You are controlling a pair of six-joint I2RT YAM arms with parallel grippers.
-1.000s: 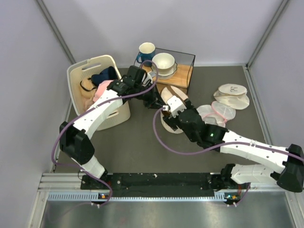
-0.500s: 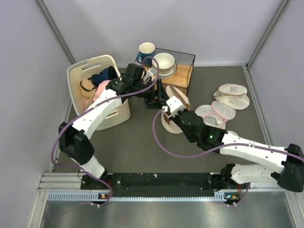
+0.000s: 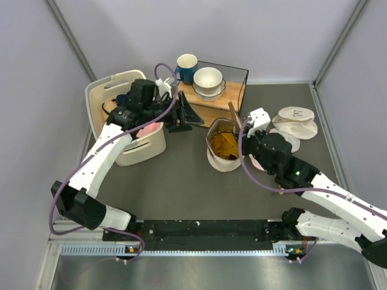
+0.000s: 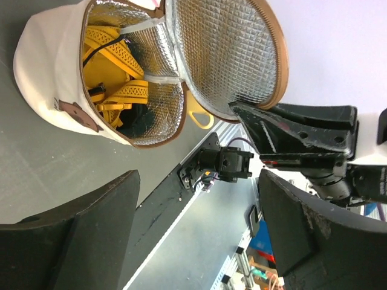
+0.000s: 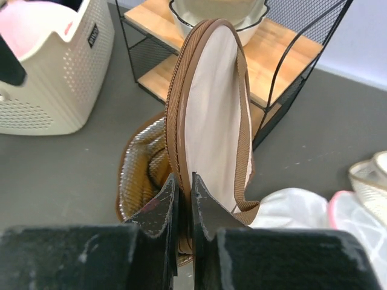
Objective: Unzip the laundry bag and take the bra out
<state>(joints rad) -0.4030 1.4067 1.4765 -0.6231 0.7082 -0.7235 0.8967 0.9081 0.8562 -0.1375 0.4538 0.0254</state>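
Note:
The cream laundry bag (image 3: 213, 158) stands at mid-table with its mouth open and its silver lining (image 4: 154, 112) showing. A yellow bra (image 3: 225, 145) lies bunched inside it (image 4: 115, 66). My right gripper (image 3: 240, 128) is shut on the brown rim of the bag's round lid (image 5: 211, 109), holding the lid upright at the bag's right side; in the right wrist view the jaws (image 5: 182, 188) pinch that rim. My left gripper (image 3: 184, 118) hangs open to the left of the bag, nothing between its fingers (image 4: 91, 241).
A cream plastic basket (image 3: 100, 99) with clothes stands at the left, beside my left arm. Behind the bag is a black wire rack (image 3: 242, 84) holding a white bowl (image 3: 208, 81), with a blue mug (image 3: 186, 65) beside it. White mesh pouches (image 3: 295, 121) lie at the right.
My left gripper opened, let go and drew back left toward the basket. My right gripper shut on the lid's rim and swung it up and right, opening the bag.

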